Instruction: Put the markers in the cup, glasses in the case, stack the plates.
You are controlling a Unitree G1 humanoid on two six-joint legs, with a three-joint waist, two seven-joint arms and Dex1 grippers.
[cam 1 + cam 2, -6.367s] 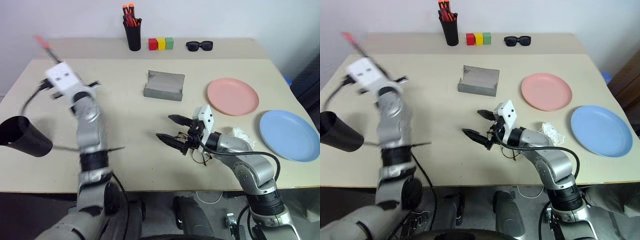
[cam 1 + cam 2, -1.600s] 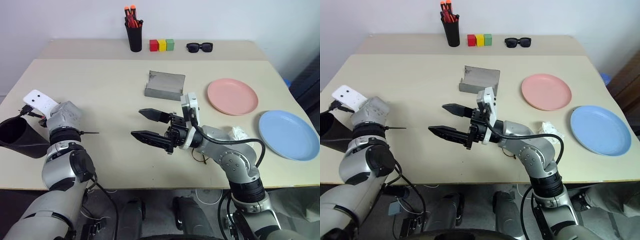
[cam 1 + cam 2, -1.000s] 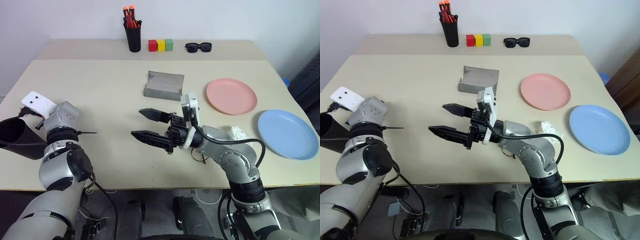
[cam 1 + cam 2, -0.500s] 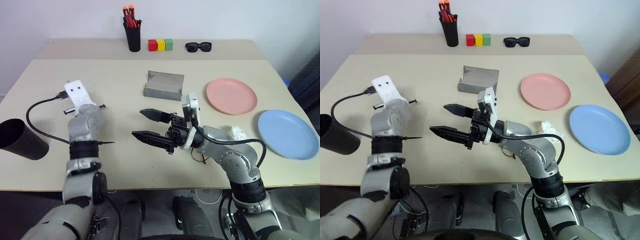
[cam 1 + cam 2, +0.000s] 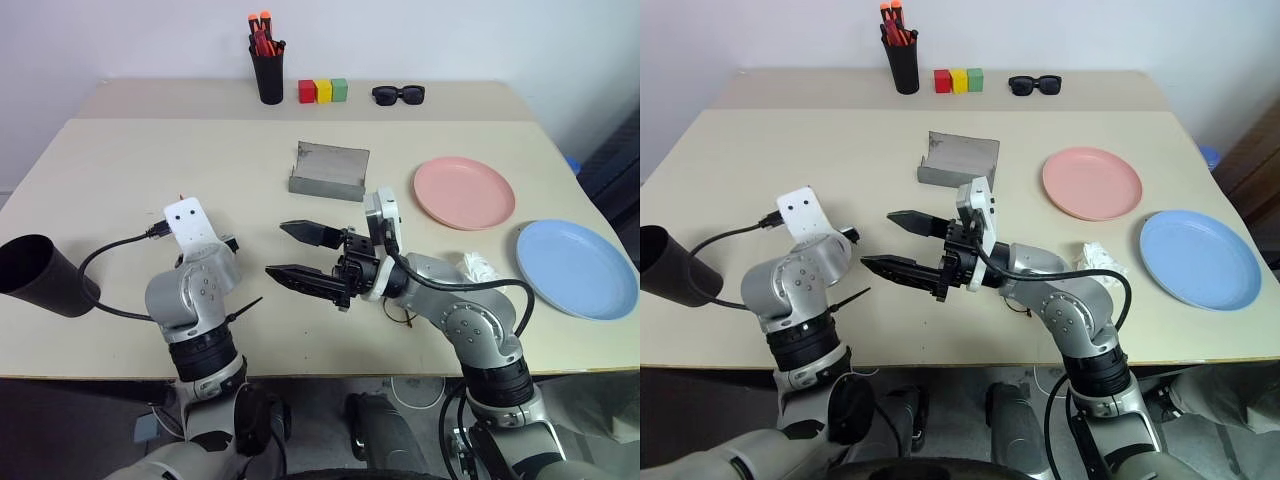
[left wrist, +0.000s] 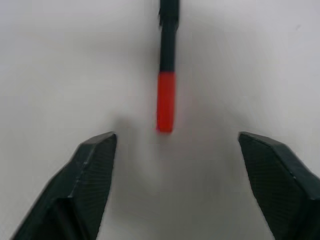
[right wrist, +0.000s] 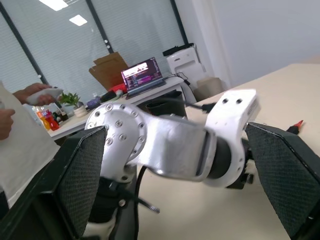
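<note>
Right gripper [image 5: 295, 253] is held wide open above the middle of the table [image 5: 240, 160], pointing toward the left arm, with nothing between its fingers. Left gripper [image 6: 175, 150] is spread open over the tabletop, and a red-orange marker [image 6: 166, 75] is seen lying on the surface just ahead of its fingers, ungripped. A blue plate [image 5: 578, 270] and a pink plate [image 5: 465, 192] are set apart on the right side. The cup [image 5: 40, 275] is upright at the left edge. The grey case [image 5: 328, 171] is placed behind the right gripper, open. The glasses [image 5: 400, 312] are partly hidden under the right forearm.
</note>
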